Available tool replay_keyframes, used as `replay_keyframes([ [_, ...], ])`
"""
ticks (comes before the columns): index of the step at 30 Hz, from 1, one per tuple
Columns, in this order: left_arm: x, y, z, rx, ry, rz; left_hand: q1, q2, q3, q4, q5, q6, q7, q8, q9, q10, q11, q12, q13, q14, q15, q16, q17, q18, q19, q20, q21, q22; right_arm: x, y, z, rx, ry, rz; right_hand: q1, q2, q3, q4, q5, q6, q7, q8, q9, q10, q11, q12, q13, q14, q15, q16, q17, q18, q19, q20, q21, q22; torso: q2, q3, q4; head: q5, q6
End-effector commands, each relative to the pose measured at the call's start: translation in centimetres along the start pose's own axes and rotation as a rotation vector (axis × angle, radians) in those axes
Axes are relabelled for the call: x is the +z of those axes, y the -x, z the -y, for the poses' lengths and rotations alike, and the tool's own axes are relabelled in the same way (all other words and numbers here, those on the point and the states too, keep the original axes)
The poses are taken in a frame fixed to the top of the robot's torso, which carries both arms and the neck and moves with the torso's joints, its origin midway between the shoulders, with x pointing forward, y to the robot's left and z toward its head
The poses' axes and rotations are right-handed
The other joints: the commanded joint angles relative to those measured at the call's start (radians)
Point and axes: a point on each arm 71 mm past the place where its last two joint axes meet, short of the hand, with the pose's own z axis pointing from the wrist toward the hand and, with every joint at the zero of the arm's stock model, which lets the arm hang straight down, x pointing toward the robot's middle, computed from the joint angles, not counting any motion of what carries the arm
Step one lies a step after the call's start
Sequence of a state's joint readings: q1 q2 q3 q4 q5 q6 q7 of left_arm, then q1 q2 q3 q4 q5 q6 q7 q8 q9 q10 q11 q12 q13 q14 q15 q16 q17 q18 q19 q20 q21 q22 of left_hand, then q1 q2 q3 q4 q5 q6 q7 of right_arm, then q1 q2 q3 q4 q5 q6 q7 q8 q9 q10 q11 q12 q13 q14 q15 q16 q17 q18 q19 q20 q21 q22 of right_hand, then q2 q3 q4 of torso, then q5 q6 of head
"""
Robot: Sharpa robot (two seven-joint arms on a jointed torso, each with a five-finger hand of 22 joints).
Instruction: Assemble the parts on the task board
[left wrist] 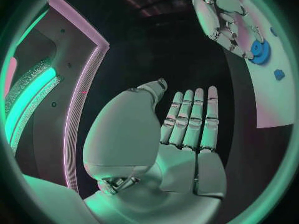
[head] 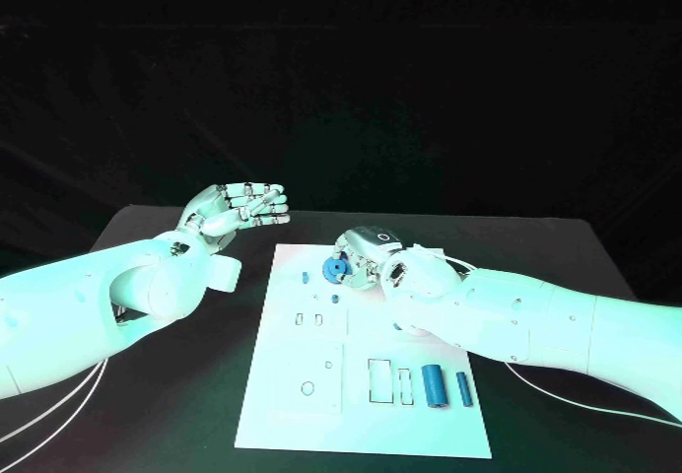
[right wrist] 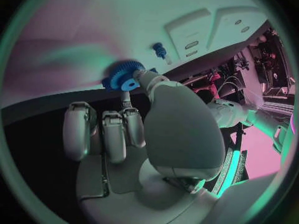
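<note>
The white task board [head: 320,379] lies in the middle of the black table. My right hand [head: 373,256] is over the board's far end, where its thumb and a finger pinch a blue gear [head: 335,268] above the board's surface. The right wrist view shows the thumb tip against the gear [right wrist: 123,77], with a small blue peg [right wrist: 160,50] standing in the board just beyond. My left hand [head: 235,207] is raised off the board's far left corner, fingers straight, holding nothing. Its wrist view shows its palm [left wrist: 187,134], the right hand [left wrist: 221,17] and the gear [left wrist: 259,51].
Two blue cylinders [head: 434,386] [head: 463,389] lie side by side at the board's near right, next to rectangular outlines. Small slots and holes mark the board's middle. Bare black table [head: 170,414] lies on both sides of the board.
</note>
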State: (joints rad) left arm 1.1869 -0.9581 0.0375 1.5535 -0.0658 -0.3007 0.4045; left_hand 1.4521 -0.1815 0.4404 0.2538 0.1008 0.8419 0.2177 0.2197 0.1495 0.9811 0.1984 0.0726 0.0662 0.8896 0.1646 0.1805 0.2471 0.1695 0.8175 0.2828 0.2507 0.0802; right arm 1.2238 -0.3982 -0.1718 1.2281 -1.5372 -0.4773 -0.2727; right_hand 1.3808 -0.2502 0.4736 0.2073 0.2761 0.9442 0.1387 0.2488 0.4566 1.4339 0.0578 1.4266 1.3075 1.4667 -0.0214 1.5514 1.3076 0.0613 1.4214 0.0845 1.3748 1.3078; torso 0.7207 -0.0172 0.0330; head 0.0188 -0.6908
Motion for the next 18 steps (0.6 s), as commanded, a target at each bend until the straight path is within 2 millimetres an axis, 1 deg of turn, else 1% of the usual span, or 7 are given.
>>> replay_keyframes([
  [1,0.04,-0.26,0.16,-0.004,-0.008,-0.020,0.007,0.001,0.006,0.000,-0.005,-0.007,0.032,-0.006,-0.001,0.000,0.003,-0.003,0.001,-0.003,0.004,-0.003,0.001,0.013,-0.008,-0.002,-0.003,-0.001,0.00,-0.35,-0.09,-0.006,0.005,-0.028,-0.015,-0.004,0.008,0.002,0.003,-0.029,0.009,-0.016,-0.007,-0.016,0.004,-0.013,0.056,0.092,0.012,0.003,0.209,0.002,-0.007,0.009,-0.011,0.026,0.001,0.0000,-0.0005,-0.001,0.001],
  [4,0.03,-0.24,0.15,-0.002,-0.006,-0.019,0.007,0.001,0.006,0.000,-0.005,-0.007,0.032,-0.006,-0.001,0.000,0.003,-0.003,0.001,-0.003,0.004,-0.003,0.001,0.013,-0.008,-0.002,-0.003,-0.001,0.04,-0.42,-0.17,0.002,0.008,-0.037,-0.042,-0.014,0.000,0.009,0.001,-0.060,0.021,-0.042,-0.017,-0.028,0.016,-0.025,0.042,0.092,0.023,0.003,0.209,0.003,-0.012,0.019,-0.018,0.022,0.000,0.0000,-0.0007,-0.001,0.001],
  [5,0.03,-0.24,0.14,0.000,-0.005,-0.018,0.007,0.001,0.006,0.000,-0.005,-0.007,0.032,-0.006,-0.001,0.000,0.003,-0.003,0.001,-0.003,0.004,-0.003,0.001,0.013,-0.008,-0.002,-0.003,-0.001,0.05,-0.48,-0.21,0.008,0.008,-0.044,-0.076,-0.014,-0.020,0.029,0.000,-0.070,0.024,-0.055,-0.024,-0.031,0.020,-0.027,0.040,0.092,0.027,0.003,0.210,0.004,-0.012,0.024,-0.020,0.022,0.000,0.0001,-0.0001,-0.002,0.001],
  [8,0.03,-0.23,0.13,0.004,-0.003,-0.018,0.005,0.001,0.006,-0.001,-0.006,-0.007,0.032,-0.007,-0.002,-0.001,0.003,-0.004,0.000,-0.004,0.004,-0.005,0.002,0.013,-0.008,-0.002,-0.004,-0.002,0.05,-0.64,-0.29,0.017,0.007,-0.064,-0.124,-0.004,-0.057,0.064,0.001,-0.068,0.024,-0.062,-0.030,-0.031,0.021,-0.026,0.041,0.093,0.028,0.005,0.215,0.004,-0.010,0.027,-0.020,0.025,0.000,0.0004,0.0001,-0.002,0.002],
  [11,0.02,-0.25,0.14,0.005,-0.004,-0.019,0.005,0.001,0.006,-0.001,-0.006,-0.007,0.032,-0.007,-0.002,-0.001,0.003,-0.004,0.000,-0.004,0.004,-0.005,0.002,0.013,-0.008,-0.002,-0.004,-0.002,0.04,-0.75,-0.24,0.027,0.002,-0.080,-0.147,0.008,-0.083,0.080,0.002,-0.065,0.023,-0.066,-0.033,-0.030,0.020,-0.025,0.043,0.094,0.028,0.006,0.218,0.003,-0.009,0.028,-0.020,0.027,0.000,0.0003,0.0002,-0.003,0.003],
  [13,0.00,-0.27,0.15,0.005,-0.004,-0.020,0.005,0.001,0.006,-0.001,-0.006,-0.007,0.032,-0.007,-0.001,-0.001,0.003,-0.004,0.000,-0.004,0.004,-0.005,0.002,0.013,-0.008,-0.002,-0.004,-0.002,0.03,-0.81,-0.19,0.031,-0.001,-0.090,-0.172,0.024,-0.100,0.083,0.003,-0.060,0.022,-0.068,-0.035,-0.028,0.020,-0.023,0.046,0.094,0.028,0.007,0.220,0.003,-0.007,0.028,-0.019,0.029,0.000,-0.0001,0.0004,-0.004,0.003],
  [18,-0.02,-0.25,0.17,0.005,-0.004,-0.020,0.005,0.001,0.007,-0.001,-0.006,-0.007,0.032,-0.007,-0.001,0.000,0.003,-0.004,0.001,-0.004,0.005,-0.006,0.002,0.013,-0.009,-0.002,-0.004,-0.002,0.00,-0.93,-0.07,0.037,-0.006,-0.108,-0.185,0.040,-0.104,0.083,0.003,-0.055,0.021,-0.068,-0.037,-0.025,0.019,-0.020,0.051,0.095,0.027,0.007,0.222,0.003,-0.006,0.027,-0.018,0.031,0.000,0.0003,-0.0002,-0.004,0.001],
])
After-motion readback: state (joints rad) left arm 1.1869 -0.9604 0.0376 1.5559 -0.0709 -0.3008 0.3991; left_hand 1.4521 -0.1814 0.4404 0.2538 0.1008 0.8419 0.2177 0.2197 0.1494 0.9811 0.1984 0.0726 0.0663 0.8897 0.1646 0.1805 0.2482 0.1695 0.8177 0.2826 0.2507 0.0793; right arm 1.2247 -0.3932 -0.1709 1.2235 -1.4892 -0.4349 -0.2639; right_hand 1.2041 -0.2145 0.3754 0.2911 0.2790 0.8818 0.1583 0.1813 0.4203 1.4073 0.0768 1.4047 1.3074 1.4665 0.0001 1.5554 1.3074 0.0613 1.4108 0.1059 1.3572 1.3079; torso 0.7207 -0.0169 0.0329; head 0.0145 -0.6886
